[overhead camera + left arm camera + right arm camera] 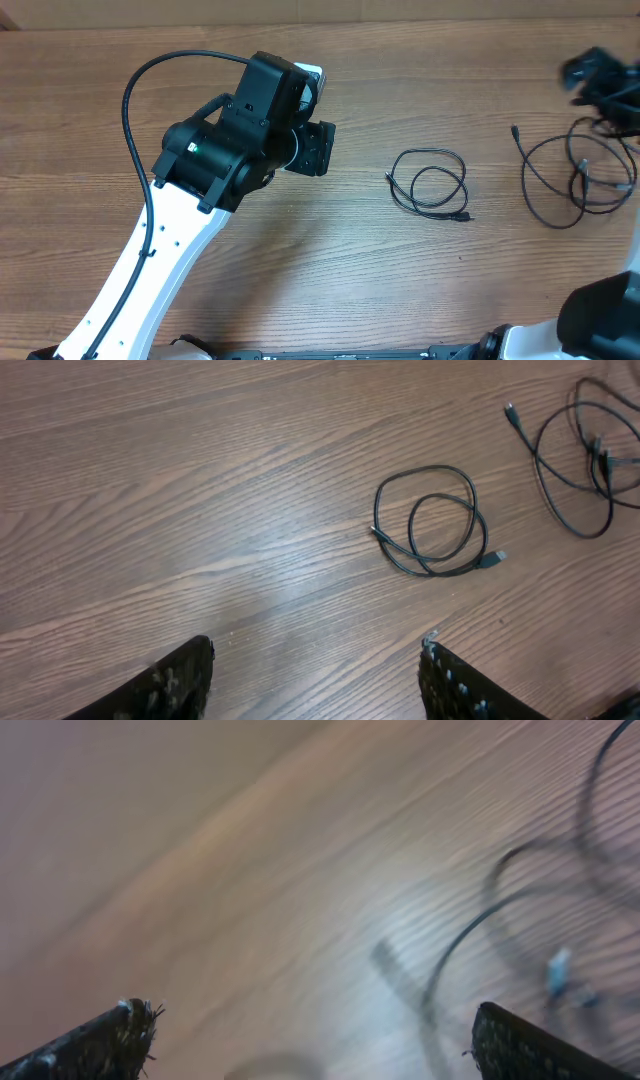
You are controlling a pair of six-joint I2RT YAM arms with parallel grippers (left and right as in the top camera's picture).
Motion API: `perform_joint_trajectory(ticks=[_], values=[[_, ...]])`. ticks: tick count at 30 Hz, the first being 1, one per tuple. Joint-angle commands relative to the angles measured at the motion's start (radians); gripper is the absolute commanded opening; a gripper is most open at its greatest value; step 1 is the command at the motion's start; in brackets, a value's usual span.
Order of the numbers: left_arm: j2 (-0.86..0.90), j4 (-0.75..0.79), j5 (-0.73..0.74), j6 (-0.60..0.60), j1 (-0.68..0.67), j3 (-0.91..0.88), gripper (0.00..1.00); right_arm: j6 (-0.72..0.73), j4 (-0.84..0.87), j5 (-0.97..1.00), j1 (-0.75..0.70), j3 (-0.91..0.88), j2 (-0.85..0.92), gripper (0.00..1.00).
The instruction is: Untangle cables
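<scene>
A thin black cable (430, 182) lies coiled in two loops at the table's middle; it also shows in the left wrist view (432, 523). A looser tangle of black cables (580, 175) lies at the right, seen too at the left wrist view's top right (585, 460) and blurred in the right wrist view (520, 920). My left gripper (320, 670) is open and empty, held well left of the coiled cable. My right gripper (315, 1035) is open and empty, above the tangle near the table's right edge.
The left arm (225, 150) with its thick black cable reaches in from the lower left over the wooden table (350, 270). The right arm's dark head (600, 85) hangs at the top right, its base (600, 320) at the lower right.
</scene>
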Motion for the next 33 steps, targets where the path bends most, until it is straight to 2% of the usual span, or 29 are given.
perform_joint_trajectory(ticks=[1, 6, 12, 17, 26, 28, 33], values=[[0.01, 0.0, -0.013, 0.013, 0.004, 0.006, 0.66, -0.069, -0.142, -0.079, 0.092, 0.008, -0.044, 1.0], [0.01, 0.0, -0.014, 0.013, 0.004, 0.005, 0.66, -0.096, -0.29, 0.029, 0.214, -0.022, -0.002, 1.0], [0.01, -0.002, -0.013, 0.013, 0.004, 0.006, 0.66, -0.073, -0.307, 0.095, 0.326, -0.122, 0.053, 1.0], [0.01, -0.019, -0.014, 0.013, 0.004, 0.005, 0.66, 0.174, -0.278, 0.185, 0.385, -0.253, 0.094, 1.0], [0.01, -0.022, -0.014, 0.013, 0.004, 0.005, 0.66, 0.438, -0.109, 0.196, 0.428, -0.453, 0.104, 1.0], [0.01, -0.022, -0.014, 0.013, 0.004, 0.006, 0.66, 0.532, -0.103, 0.194, 0.444, -0.485, 0.104, 1.0], [0.01, -0.022, -0.013, 0.013, 0.004, 0.005, 0.66, 0.623, -0.103, 0.193, 0.497, -0.515, 0.104, 1.0]])
